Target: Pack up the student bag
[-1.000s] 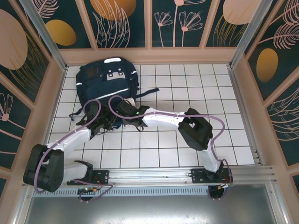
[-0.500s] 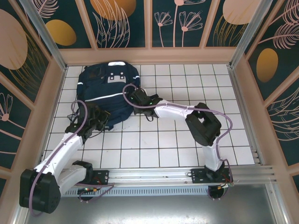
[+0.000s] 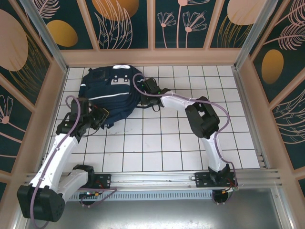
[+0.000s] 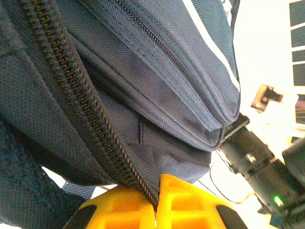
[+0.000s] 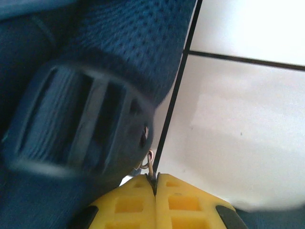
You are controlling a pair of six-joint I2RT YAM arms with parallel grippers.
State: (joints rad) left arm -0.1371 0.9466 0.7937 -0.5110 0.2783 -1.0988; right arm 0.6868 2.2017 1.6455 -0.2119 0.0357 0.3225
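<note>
1. The backpack [image 3: 110, 90] is a big dark navy fabric bag. It has a thin white stripe [image 3: 107, 97] across its body and pale grey patches [image 3: 118, 81] near its top.
2. It lies flat on the white tiled table [image 3: 190, 143] in the far left corner, close to the back wall.
3. Up close, the cloth is a coarse weave, and a heavy dark zip [image 4: 81, 100] runs along one seam. On the other side there is a wide black plastic buckle [image 5: 76, 129] against mesh padding.
4. The left claw [image 3: 101, 114] is at the bag's near left edge. In the left wrist view its yellow fingers are pressed together on the bag, and the zip line runs straight into the slit between them.
5. The right claw [image 3: 144, 92] is against the bag's right side. Its fingers are also closed tight, pinching a small metal ring [image 5: 148, 164] just under the buckle.
</note>
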